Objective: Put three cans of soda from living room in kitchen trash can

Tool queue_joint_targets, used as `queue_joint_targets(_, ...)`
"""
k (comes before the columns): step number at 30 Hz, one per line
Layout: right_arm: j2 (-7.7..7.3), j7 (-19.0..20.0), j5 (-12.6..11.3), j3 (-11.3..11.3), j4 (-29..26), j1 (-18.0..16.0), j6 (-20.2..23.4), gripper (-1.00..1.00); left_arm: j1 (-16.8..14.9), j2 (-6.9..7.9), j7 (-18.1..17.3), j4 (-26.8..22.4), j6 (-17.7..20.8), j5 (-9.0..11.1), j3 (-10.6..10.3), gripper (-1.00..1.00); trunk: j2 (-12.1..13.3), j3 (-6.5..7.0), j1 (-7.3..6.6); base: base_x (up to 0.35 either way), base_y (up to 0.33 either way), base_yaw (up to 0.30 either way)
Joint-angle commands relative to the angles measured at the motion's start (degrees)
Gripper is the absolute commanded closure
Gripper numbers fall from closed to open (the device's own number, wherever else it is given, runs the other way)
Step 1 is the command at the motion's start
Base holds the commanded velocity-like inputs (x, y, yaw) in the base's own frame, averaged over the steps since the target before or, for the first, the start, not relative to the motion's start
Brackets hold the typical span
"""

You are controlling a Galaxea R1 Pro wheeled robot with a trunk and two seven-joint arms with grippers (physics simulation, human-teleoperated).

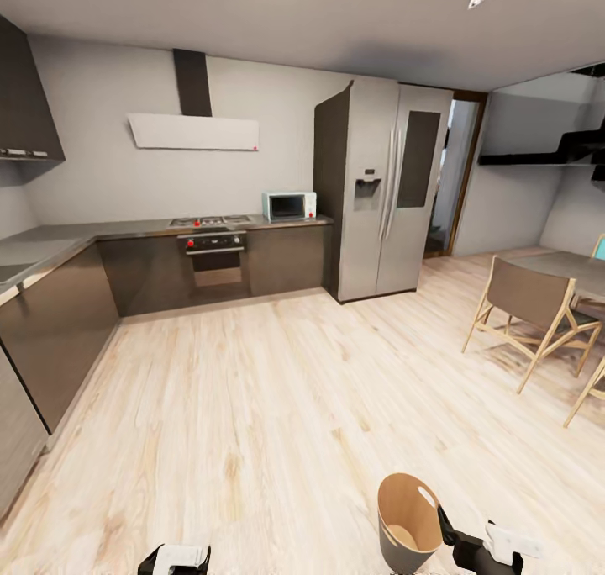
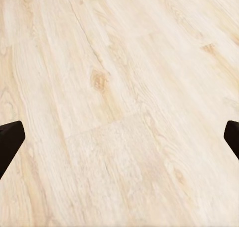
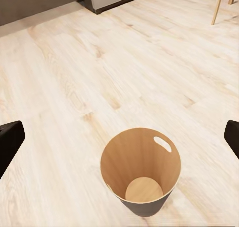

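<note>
At the bottom edge of the head view, right of centre, one tash can (image 1: 409,524) stands upright on the wood floor (image 1: 277,407), its long axis vertical and its wide round mouth facing up; the inside is orange-brown and looks bare down to the base, with a slot handle (image 3: 162,144) cut near the rim. Just to its right sits the right claw (image 1: 470,550), and the left claw (image 1: 176,561) shows at the lower left edge. In each wrist view the dark fingertips (image 3: 10,140) sit at opposite frame edges, so both claws are spread wide and hold nothing. Open floor stretches upward in the frame to the dark tabletop run (image 1: 126,230) with one oven (image 1: 213,255) and one microwave (image 1: 288,206), then one steel fridge (image 1: 382,188). At the right edge stand wooden chairs (image 1: 529,306).
</note>
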Motion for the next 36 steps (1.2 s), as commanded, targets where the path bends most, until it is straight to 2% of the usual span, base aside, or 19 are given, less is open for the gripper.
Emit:
queue_joint_targets(1,0.02,0.0,0.0,0.0,0.0,0.0,0.0,-1.00,0.0,0.00,0.0,0.0,0.0,0.0,0.0,-1.00,0.0,-0.09,0.00,0.000,0.000,0.000)
queue_joint_targets(36,0.10,-0.4,0.1,0.0,0.0,0.0,-0.3,-1.00,0.0,0.00,0.0,0.0,0.0,0.1,0.0,-1.00,0.0,-3.28,0.00,0.000,0.000,0.000)
